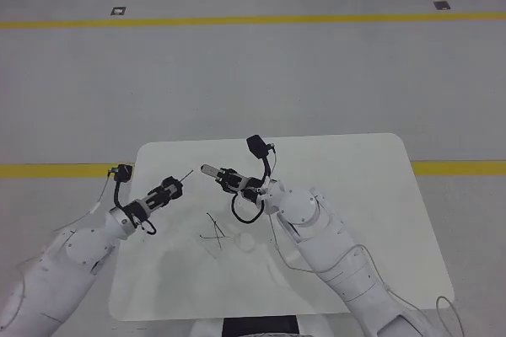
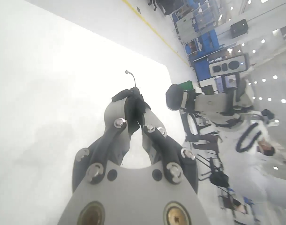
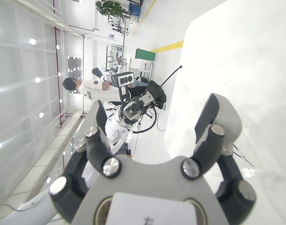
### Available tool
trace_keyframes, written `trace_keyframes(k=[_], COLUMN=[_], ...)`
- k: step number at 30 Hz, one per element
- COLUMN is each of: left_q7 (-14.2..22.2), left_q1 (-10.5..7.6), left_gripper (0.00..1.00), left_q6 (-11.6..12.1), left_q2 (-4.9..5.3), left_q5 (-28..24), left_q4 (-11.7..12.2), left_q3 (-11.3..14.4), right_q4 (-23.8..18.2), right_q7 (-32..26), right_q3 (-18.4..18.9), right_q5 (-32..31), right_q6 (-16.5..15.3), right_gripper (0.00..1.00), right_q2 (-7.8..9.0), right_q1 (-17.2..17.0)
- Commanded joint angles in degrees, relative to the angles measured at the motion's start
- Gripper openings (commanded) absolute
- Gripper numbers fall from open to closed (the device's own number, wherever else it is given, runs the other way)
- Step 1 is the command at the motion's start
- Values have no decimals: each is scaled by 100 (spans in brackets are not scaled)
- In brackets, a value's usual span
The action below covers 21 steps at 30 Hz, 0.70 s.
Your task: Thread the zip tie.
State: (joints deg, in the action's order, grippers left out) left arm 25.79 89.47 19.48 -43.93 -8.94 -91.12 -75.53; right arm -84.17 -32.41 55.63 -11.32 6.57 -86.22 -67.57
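One light, whippy zip tie (image 2: 133, 78) pinched in our left hand (image 2: 133, 95); right hand (image 3: 156, 103) gapes empty; we'd grip near its tip.

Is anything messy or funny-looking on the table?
Nothing is broken or spilled. The only untidy bit is a few loose zip ties lying crossed over each other on the table, between the two arms. The left gripper pinches one more zip tie, which sticks out past its fingertips.
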Motion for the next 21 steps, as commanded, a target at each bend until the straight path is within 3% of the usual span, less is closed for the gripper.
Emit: trace_keyframes(k=[1,4,8,17,19,21], left_q7=[833,1778,2794,2801,2729,3053], left_q1=[54,82,25,11,-16,-27], left_gripper=[0,0,0,0,0,0], left_q6=[0,0,0,-44,-104,-276], left_q2=[6,-56,-229,-249,-268,-286], left_q5=[-701,-1381,-1833,-1871,-2086,-2715], left_q4=[111,322,540,546,606,705], left_q3=[-343,-697,-912,-918,-914,-895], right_q4=[0,0,0,0,0,3], right_q7=[0,0,0,0,0,-76], right_q3=[0,0,0,0,0,14], right_q5=[0,0,0,0,0,247], right_q6=[0,0,0,0,0,-235], right_gripper=[100,100,100,100,100,100], right_q2=[0,0,0,0,0,2], right_q1=[0,0,0,0,0,-86])
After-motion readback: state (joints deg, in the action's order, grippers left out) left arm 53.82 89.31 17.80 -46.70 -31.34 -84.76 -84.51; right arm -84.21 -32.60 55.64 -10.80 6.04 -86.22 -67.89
